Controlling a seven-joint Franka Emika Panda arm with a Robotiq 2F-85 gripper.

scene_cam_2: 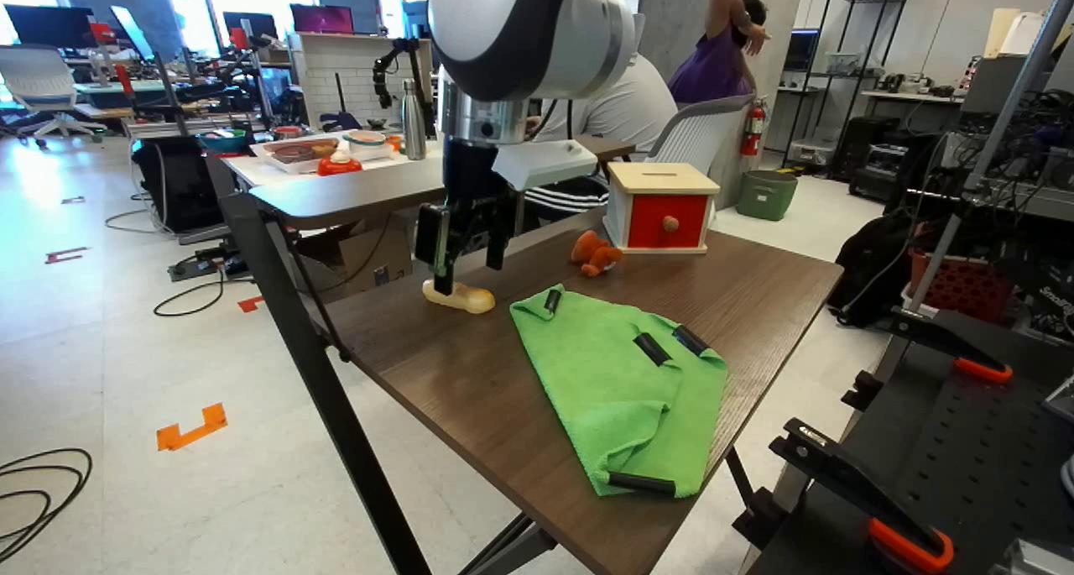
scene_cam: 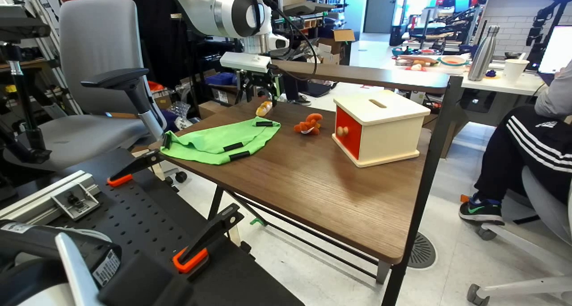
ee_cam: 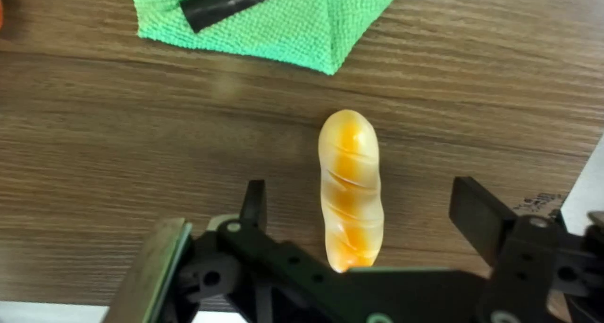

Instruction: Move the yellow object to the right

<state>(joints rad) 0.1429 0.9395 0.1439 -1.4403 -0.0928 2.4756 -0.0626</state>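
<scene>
Where the wrist camera looks down, my fingers [ee_cam: 255, 205] stand wide apart, holding nothing. The yellow toy bread loaf [ee_cam: 351, 191] lies on the brown surface [ee_cam: 118, 172], roughly midway between them in that picture, bare wood to either side. Detail from this view only: cream body, orange band down the middle, slanting creases; also some dark print [ee_cam: 542, 202] near the surface's edge. My fingertips do not meet the surface.

In an exterior view a finger [scene_cam_2: 443, 264] crosses in front of the loaf [scene_cam_2: 471, 300], hiding part of it. In an exterior view the loaf [scene_cam: 264, 108] looks almost against the green cloth [scene_cam: 223, 138]; the wrist view settles that, showing bare wood between loaf and cloth corner. Of the cloth, the wrist gives that corner and a single black strip [ee_cam: 236, 2]; both exterior views give the full spread, four strips. Sliver of orange at the wrist picture's left edge, too little to name.

Wooden box [scene_cam: 384, 134]: slotted lid, red door [scene_cam_2: 646, 227] with round knob, in both exterior views. In an exterior view the orange plush toy [scene_cam_2: 597, 256] looks nearly against it; in an exterior view bare surface parts box and toy [scene_cam: 313, 124], and a white patch shows on the toy.

Seated person in striped trousers [scene_cam: 527, 132], both exterior views. Figure in purple [scene_cam_2: 711, 78], in an exterior view.
</scene>
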